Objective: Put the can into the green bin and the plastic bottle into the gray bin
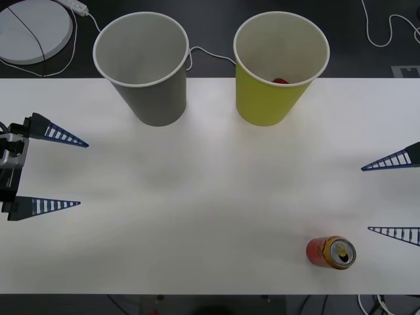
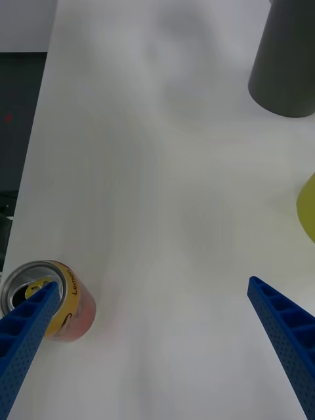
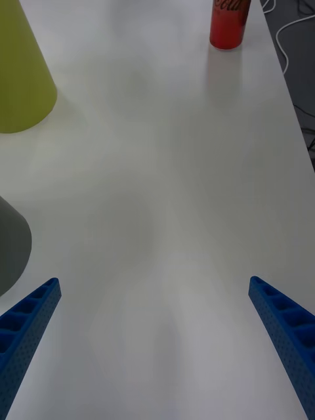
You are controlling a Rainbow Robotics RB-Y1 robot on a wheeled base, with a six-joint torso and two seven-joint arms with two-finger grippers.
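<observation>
We've got the can (image 1: pixel 331 252) standing upright on the white table (image 1: pixel 210 197), gold top up, near the front edge and over on our right side. The right gripper (image 1: pixel 392 197) hangs just beside it w/ both blue fingers spread wide and nothing between them; the can sits a bit nearer the front edge than the lower finger (image 1: pixel 396 233), i.e. just outside the gap, not inside it. The right wrist view says the same: the can (image 2: pixel 51 300) is by one finger (image 2: pixel 26 335), at that finger's outer side, while the other finger (image 2: pixel 283 331) is well apart across bare table. So the relation that matters, as we judge it: the can lies slightly off the gripper's centre line toward the table's front edge, long axis vertical, so we'd need to shift the right arm sideways toward that edge before closing, else the near finger may knock it over. The left gripper (image 1: pixel 51 170) sits at the table's left edge, fingers also wide open and empty, and from the left wrist view the can (image 3: pixel 230 25) is far across the table, so the right arm is clearly the nearer one. The green bin (image 1: pixel 279 65) stands at the back, right of centre, w/ something red inside at the rim line (can't tell what). The gray bin (image 1: pixel 144 65) stands just beside it on the left. Both are upright, mouths open. We see no plastic bottle on the table.
</observation>
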